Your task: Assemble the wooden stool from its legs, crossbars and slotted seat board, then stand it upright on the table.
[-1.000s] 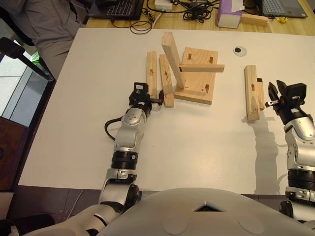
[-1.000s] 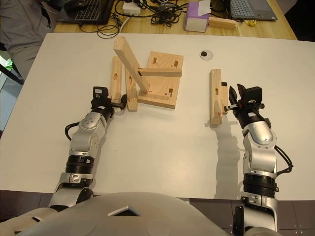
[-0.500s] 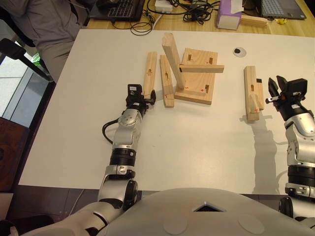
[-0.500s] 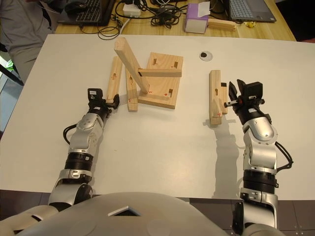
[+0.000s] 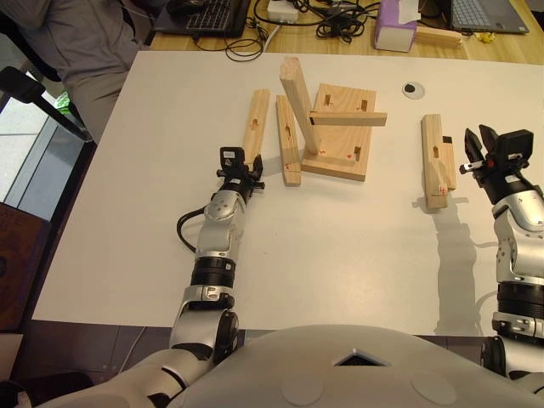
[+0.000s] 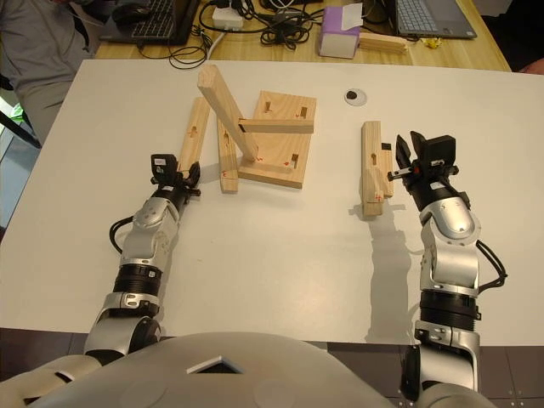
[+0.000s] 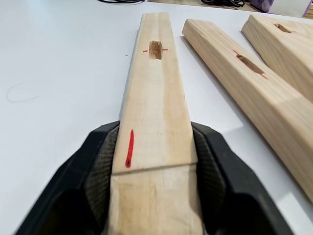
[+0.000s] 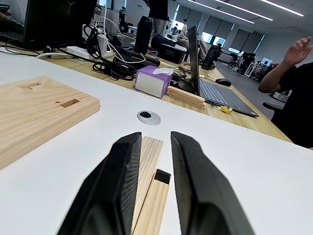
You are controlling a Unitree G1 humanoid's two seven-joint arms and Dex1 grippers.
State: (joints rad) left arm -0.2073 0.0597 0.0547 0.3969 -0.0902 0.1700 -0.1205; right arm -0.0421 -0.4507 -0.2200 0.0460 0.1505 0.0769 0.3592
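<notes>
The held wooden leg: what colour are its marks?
Red marks on the leg, clearest in left wrist view.

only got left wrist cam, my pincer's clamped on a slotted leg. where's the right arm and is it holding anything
Observer: The right pincer is open and empty, beside the right-side leg that lies flat on the table.
Operator: anything already in the seat board
Observer: Yes. A standing leg sits tilted in the seat board, and a crossbar sticks out of it over the board.
Operator: any parts off the table
Observer: One wooden piece lies next to a purple box on the desk behind.
</notes>
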